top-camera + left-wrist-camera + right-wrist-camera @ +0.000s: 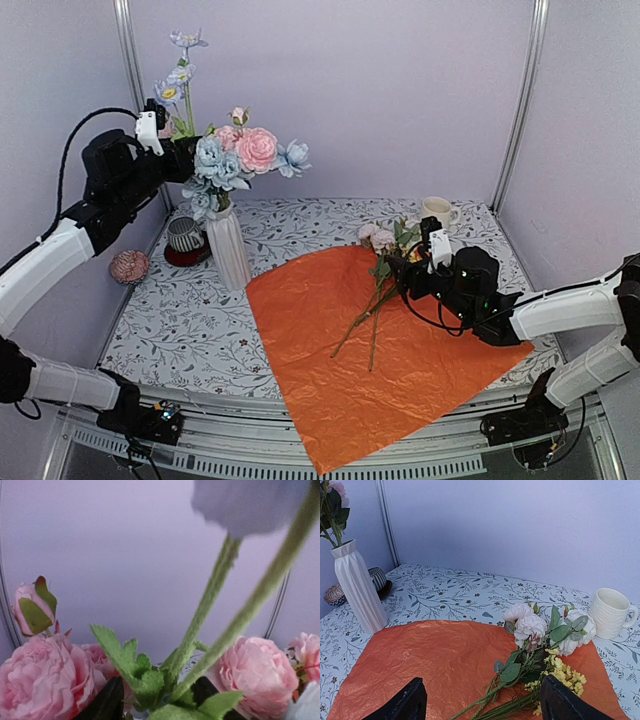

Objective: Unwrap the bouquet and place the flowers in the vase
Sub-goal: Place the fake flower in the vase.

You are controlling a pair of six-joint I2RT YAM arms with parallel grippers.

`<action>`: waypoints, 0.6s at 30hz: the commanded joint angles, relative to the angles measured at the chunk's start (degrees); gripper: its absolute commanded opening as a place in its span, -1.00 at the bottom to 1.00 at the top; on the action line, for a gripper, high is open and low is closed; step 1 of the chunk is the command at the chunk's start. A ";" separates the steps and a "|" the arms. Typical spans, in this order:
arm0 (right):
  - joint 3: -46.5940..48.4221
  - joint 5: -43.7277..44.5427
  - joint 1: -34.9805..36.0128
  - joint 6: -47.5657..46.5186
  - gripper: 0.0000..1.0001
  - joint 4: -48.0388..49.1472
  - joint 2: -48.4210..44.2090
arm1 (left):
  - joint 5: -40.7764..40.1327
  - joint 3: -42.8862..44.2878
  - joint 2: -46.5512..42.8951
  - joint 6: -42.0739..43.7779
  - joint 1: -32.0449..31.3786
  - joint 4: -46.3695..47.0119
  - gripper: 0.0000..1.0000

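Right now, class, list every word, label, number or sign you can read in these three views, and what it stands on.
No readable text in any view.
The vase, mug and paper are plain.
The tablecloth shows only a leaf pattern.

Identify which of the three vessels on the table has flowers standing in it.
The tall white ribbed vase, left of the orange paper. No stems rise from the cream mug or the striped cup beside the vase.
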 commanded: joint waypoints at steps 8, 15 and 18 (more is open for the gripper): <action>2.09 -1.59 -0.30 -0.36 0.62 -0.61 0.82 | -0.57 -1.28 -7.05 -3.48 2.61 -11.93 0.37; 2.22 -2.48 -0.30 -0.59 0.64 -1.04 0.70 | 3.82 -1.81 -11.41 -6.25 3.72 -18.18 0.57; 2.33 -3.06 -0.32 -0.69 0.66 -1.14 0.71 | 3.58 -4.46 -15.83 -6.80 3.72 -20.05 0.70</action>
